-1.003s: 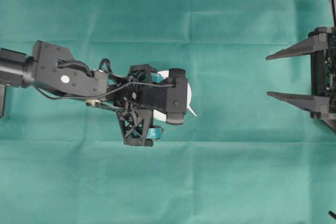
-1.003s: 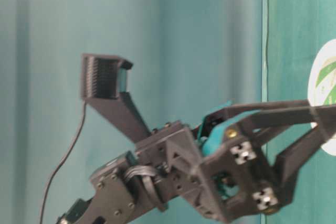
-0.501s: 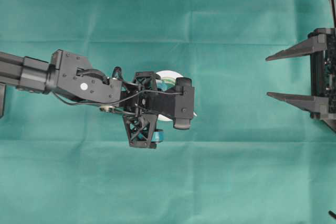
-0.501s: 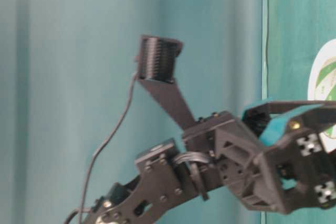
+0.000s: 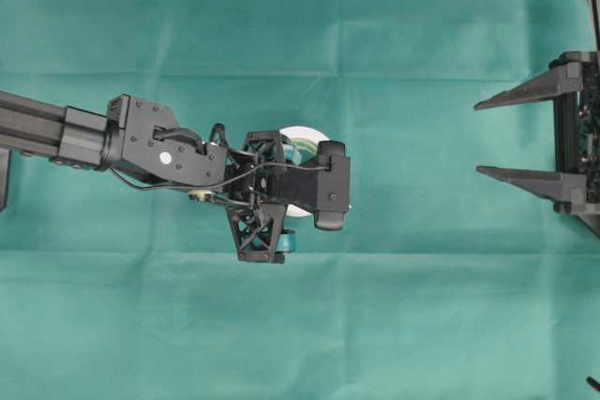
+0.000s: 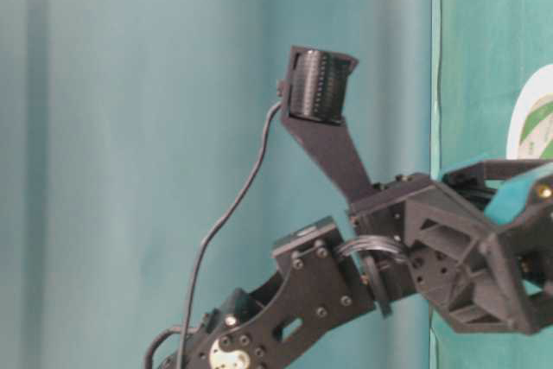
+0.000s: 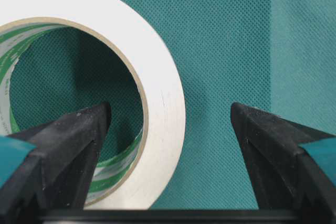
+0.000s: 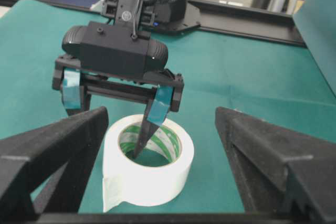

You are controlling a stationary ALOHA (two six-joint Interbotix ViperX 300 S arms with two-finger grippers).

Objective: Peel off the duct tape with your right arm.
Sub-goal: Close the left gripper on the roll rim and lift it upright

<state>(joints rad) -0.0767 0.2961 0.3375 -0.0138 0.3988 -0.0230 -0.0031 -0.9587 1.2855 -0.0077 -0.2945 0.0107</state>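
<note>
The duct tape (image 8: 148, 161) lay flat on the green cloth (image 5: 394, 316), its loose tail (image 8: 112, 192) not yet lifted. The left gripper (image 8: 112, 109) hung over the roll with jaws spread, one finger (image 8: 143, 136) dipped into the core and the other outside the wall, apparently about to pin it. The right gripper (image 5: 525, 135) waited well apart, released and empty; the peeling itself had not begun.
</note>
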